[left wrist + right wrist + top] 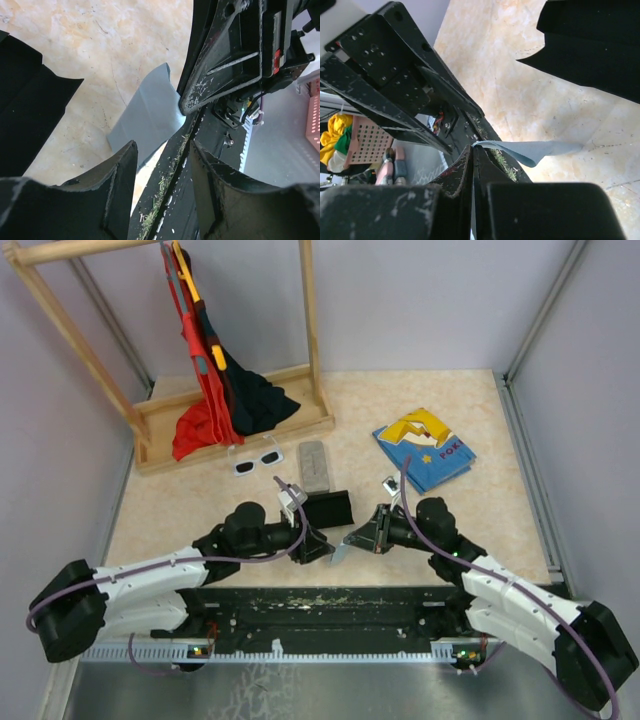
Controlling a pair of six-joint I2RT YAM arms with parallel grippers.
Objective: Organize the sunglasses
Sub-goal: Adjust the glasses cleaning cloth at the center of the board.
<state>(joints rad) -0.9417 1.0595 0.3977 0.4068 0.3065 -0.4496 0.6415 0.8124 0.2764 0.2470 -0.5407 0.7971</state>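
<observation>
Your right gripper [472, 159] pinched one corner of the blue cloth [545, 149] and your left gripper [162, 167] hung spread just beside its free edge, so you needed a firm, level grab there, with the white sunglasses [257, 462] well beyond the left gripper.

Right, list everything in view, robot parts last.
sunglasses: one pair, white frame with dark lenses, on the table in front of the rack
grey case: one, grey, just right of the sunglasses
black case: one, black, nearer than the grey case, by the grippers
cloth: one, light blue, pinched by the right gripper
book: one, blue and yellow, right side of the table
rack: one, wood, far left
clothes: count unclear, red, black and orange, hanging on the rack
table: one, beige marbled
left gripper: one, black, open, beside the cloth
right gripper: one, black, shut on the cloth
</observation>
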